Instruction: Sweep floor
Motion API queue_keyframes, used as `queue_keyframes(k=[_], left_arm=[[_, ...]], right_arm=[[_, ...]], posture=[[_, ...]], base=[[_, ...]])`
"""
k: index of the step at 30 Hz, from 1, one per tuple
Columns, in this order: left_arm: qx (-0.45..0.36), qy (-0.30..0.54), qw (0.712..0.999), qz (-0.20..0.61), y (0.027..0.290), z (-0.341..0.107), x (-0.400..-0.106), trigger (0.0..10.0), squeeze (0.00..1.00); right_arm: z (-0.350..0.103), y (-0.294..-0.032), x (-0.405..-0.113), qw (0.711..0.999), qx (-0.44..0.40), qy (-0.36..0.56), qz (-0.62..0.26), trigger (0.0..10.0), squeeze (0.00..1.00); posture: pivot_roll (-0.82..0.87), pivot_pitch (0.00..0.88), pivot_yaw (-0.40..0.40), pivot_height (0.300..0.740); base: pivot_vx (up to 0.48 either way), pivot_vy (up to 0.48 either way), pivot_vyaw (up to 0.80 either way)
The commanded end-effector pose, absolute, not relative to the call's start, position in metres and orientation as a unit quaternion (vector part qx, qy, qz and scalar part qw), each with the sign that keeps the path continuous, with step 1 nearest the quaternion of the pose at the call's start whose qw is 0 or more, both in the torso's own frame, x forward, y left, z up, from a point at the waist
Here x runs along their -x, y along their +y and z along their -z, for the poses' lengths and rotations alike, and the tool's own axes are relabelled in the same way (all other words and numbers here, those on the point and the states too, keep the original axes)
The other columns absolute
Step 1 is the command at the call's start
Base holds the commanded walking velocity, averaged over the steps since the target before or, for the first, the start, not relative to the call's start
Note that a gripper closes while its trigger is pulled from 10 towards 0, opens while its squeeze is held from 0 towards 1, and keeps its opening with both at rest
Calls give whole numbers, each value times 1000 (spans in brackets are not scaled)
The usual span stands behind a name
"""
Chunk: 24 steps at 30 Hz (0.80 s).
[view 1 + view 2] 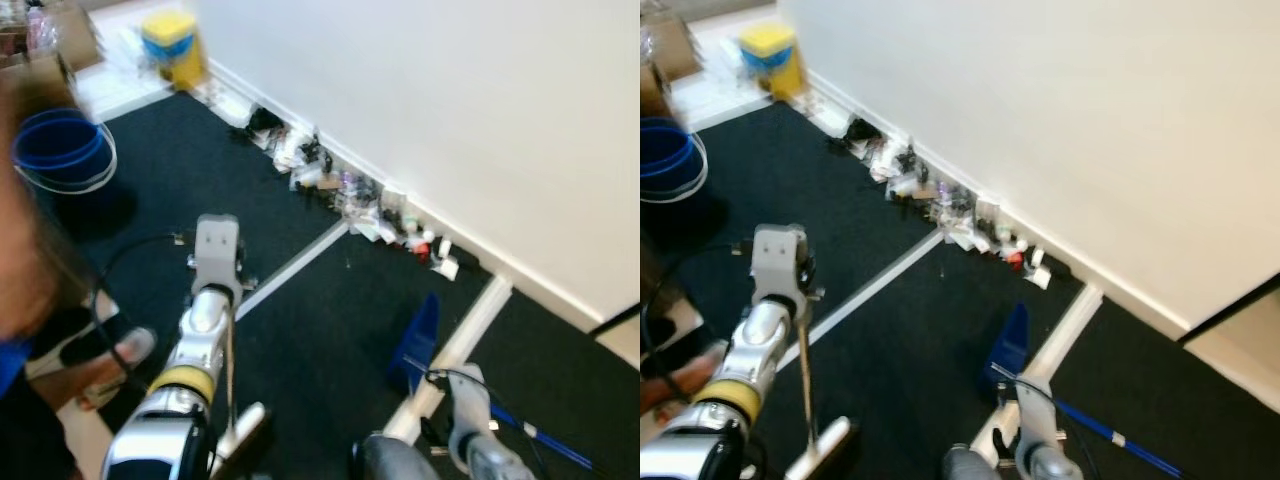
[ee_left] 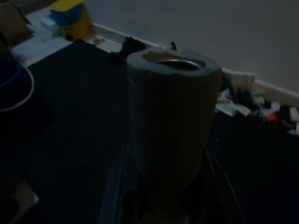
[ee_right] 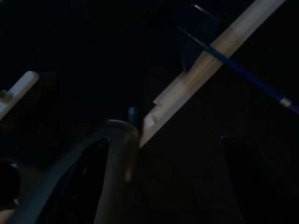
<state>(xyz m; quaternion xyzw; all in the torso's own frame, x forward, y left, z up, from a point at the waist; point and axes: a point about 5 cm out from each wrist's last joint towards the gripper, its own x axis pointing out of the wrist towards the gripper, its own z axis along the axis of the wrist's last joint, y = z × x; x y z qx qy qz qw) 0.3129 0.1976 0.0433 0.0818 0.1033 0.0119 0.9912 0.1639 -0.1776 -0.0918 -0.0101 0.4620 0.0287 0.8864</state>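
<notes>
Sweeping pending | litter (image 1: 350, 190) lay along white baseboard, line running 10-to-4 o'clock | broom head (image 1: 243, 432) at 6, litter toward 1 | left gripper (image 1: 217, 250) nearer, on broom handle (image 1: 803, 375), finger spread indiscernible | right gripper (image 1: 1032, 425) by blue dustpan (image 1: 418, 340), unclear

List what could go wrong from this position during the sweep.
1. The broom head sits far from the litter lining the wall; a long blind push may scatter it.
2. The blue dustpan stands on the carpet to the right of the broom head and could be knocked over.
3. A person's foot beside the left arm risks being struck.
</notes>
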Motion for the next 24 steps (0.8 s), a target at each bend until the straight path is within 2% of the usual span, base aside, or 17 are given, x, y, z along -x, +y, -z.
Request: queue_keyframes(k=[1, 17, 24], left_arm=[[-95, 66, 993, 12, 189, -60, -324, 10000, 0], [-69, 79, 991, 84, 168, -58, -324, 10000, 0], [-76, 80, 991, 77, 169, -57, -324, 10000, 0]], right_arm=[[92, -184, -162, 884, 13, 467, -22, 10000, 0], [94, -194, -154, 880, 11, 475, 1, 10000, 0], [94, -197, -153, 881, 6, 473, 13, 10000, 0]], posture=[[127, 0, -46, 740], [127, 0, -41, 740], [121, 0, -36, 740]], base=[[0, 0, -788], [0, 0, -788], [0, 0, -788]])
